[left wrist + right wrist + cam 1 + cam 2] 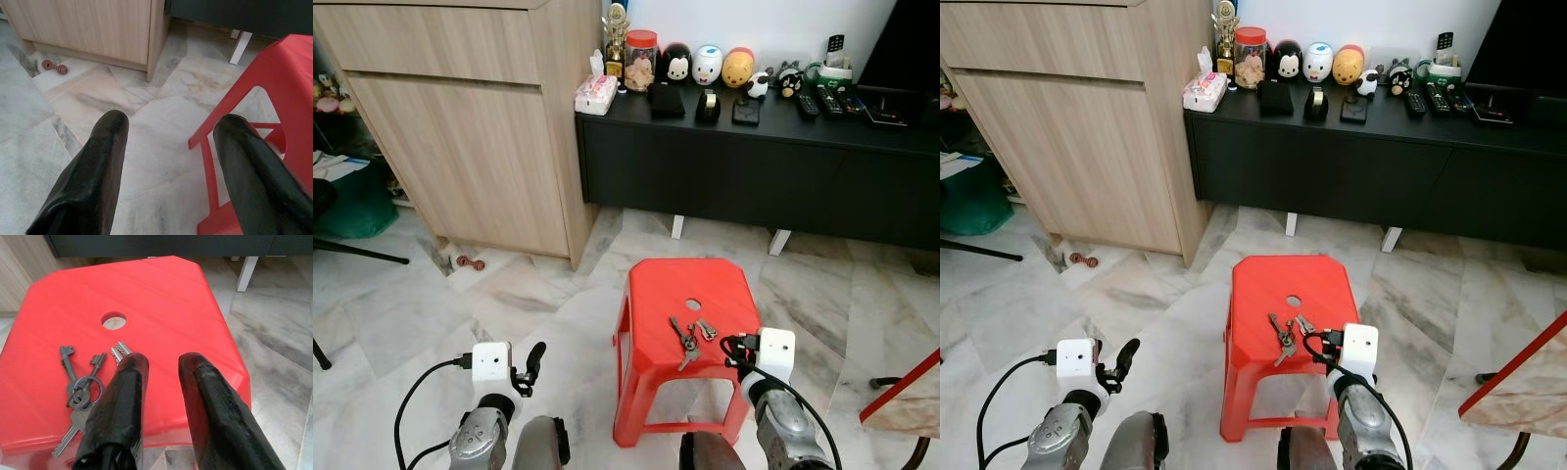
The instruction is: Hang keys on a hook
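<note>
A bunch of grey metal keys [688, 338] on a ring lies on the seat of a red plastic stool [656, 284], close to its front edge. In the right wrist view my right gripper [164, 366] hovers just above the seat, immediately beside the keys [80, 391]. Its fingers [128, 382] are open with a narrow gap and nothing between them. My left gripper [168, 122] is held low over the marble floor to the left of the stool [274, 73], open and empty.
A light wooden cabinet [480, 127] stands at the back left. Behind the stool is a black low console [754, 166] carrying figurines, a jar and remotes. A small red-brown toy [470, 262] lies on the floor. A table corner [906, 392] juts in at the right.
</note>
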